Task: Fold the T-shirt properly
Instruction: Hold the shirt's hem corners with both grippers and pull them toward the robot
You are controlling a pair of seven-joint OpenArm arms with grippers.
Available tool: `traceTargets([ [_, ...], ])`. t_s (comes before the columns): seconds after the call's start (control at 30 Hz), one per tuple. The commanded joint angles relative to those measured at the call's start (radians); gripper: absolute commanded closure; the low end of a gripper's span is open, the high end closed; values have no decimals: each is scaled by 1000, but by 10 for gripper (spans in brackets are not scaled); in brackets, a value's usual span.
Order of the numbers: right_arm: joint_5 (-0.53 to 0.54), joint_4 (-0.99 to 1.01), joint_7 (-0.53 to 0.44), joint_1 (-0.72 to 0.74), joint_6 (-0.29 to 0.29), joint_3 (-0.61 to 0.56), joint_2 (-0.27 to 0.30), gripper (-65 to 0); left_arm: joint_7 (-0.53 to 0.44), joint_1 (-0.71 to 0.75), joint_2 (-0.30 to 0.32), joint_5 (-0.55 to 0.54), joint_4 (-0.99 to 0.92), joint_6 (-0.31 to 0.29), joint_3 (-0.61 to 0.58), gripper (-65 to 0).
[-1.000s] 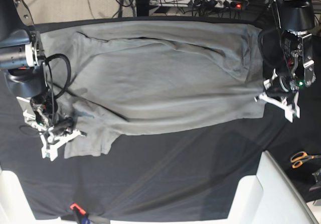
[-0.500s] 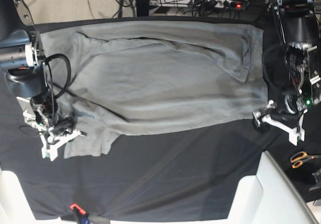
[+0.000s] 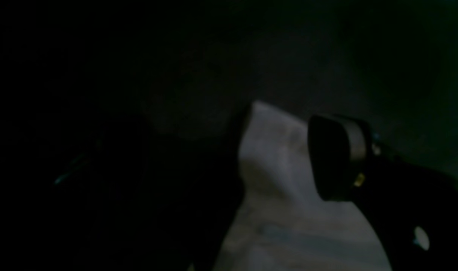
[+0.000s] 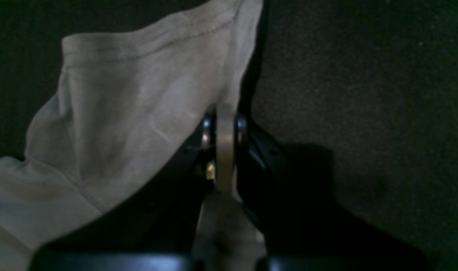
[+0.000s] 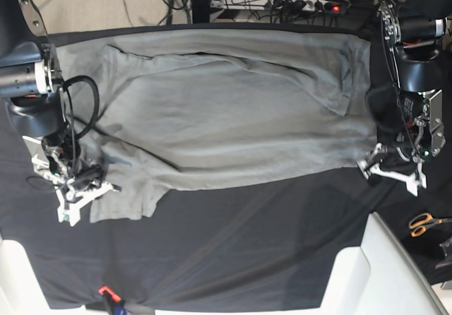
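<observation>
The light-grey T-shirt (image 5: 226, 110) lies spread across the black table cloth, collar side at the left. In the base view my right gripper (image 5: 88, 198) sits at the left on the near sleeve. The right wrist view shows that gripper (image 4: 225, 130) shut on the T-shirt (image 4: 138, 113), pinching the sleeve's edge. My left gripper (image 5: 390, 174) stands open at the shirt's near right hem corner. In the dark left wrist view this corner of the T-shirt (image 3: 274, 177) lies between the spread fingers (image 3: 334, 158) of the left gripper (image 3: 274, 154), not pinched.
Orange-handled scissors (image 5: 426, 223) lie at the right edge. White panels (image 5: 381, 272) stand at the front right and front left. A small orange-tipped item (image 5: 106, 292) sits at the front edge. A power strip and cables (image 5: 304, 4) run behind the table.
My left gripper has moved toward the table's front along the shirt's right edge and opened at the hem corner. The right arm and the shirt have stayed put.
</observation>
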State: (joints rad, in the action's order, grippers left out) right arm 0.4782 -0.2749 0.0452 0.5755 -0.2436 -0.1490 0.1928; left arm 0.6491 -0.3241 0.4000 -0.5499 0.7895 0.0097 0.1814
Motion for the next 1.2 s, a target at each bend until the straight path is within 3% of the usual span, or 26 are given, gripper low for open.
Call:
traceTargets([
  [0.0,6,-14,-18,30,-3,-1,9,-2,-30,-37,12,-5,-12,-6,-27,-650],
  [0.13,6,-16,-18,30,-3,-1,9,-2,-96,-50,10,-11,-86,-7,-113,-650],
  [0.33,6,-16,-18,30,-3,-1,10,-2,-105,-50,-17,-11,-92,-80,-124,-645],
  [0.57,6,-16,-18,30,-1,-1,10,-2,-122,-50,-36,-9,-91,-81,-124,-393],
  [0.8,6,-16,-18,30,-1,-1,10,-2,-165,-50,-37,-9,-94,-80,-124,-221],
  [0.97,6,-16,-18,30,-1,-1,21,-2,-219,-73,-29,-6,-173,-78,-127,-21],
  [1.17,6,-19,-18,30,-1,-1,23,-2,-260,-108,-23,-5,-233,-81,-136,0],
])
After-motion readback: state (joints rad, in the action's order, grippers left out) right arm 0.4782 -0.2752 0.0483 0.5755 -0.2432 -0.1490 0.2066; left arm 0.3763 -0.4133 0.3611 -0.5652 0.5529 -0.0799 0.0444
